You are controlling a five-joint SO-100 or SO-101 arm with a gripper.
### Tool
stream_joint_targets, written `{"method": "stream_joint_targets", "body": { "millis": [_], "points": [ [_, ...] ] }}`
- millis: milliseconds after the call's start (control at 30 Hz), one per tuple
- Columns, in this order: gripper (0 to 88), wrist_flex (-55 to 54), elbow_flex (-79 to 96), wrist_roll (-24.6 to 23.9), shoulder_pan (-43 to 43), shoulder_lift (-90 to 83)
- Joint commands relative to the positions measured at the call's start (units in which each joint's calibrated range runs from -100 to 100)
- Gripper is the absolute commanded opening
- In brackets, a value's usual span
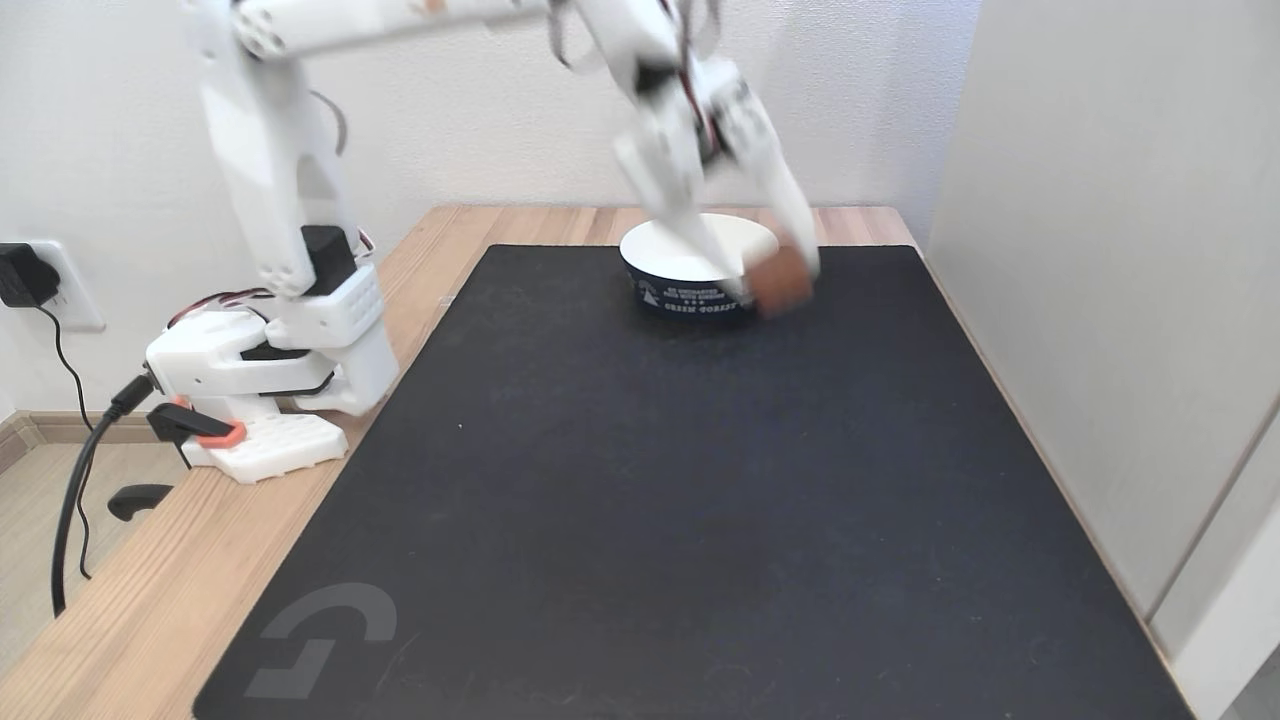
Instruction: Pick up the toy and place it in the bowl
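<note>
Home desk corner: wooden table point(480, 225), desk mat point(700, 500), wall outlet point(75, 300)

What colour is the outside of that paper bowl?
Dark navy with white lettering and small tree marks on the bowl, white inside; the fixed view shows it best.

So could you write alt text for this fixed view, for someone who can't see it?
A white robot arm's tool, blurred by motion, holds a small reddish-brown toy at the right side of a navy paper bowl with a white inside. The bowl sits at the far end of a black mat on a wooden table.
</note>
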Motion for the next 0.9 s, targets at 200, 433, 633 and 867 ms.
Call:
{"method": "stream_joint_targets", "body": {
  "millis": [200,433,633,867],
  "points": [
    [2.2,-32.69,43.24,-21.39,-27.77,-32.89],
    [2.3,-59.20,72.08,-24.83,-32.28,-34.89],
    [2.3,-67.83,77.04,-24.88,-32.28,-34.06],
    [2.3,-77.40,79.29,-24.78,-32.37,-30.72]
  ]
}}
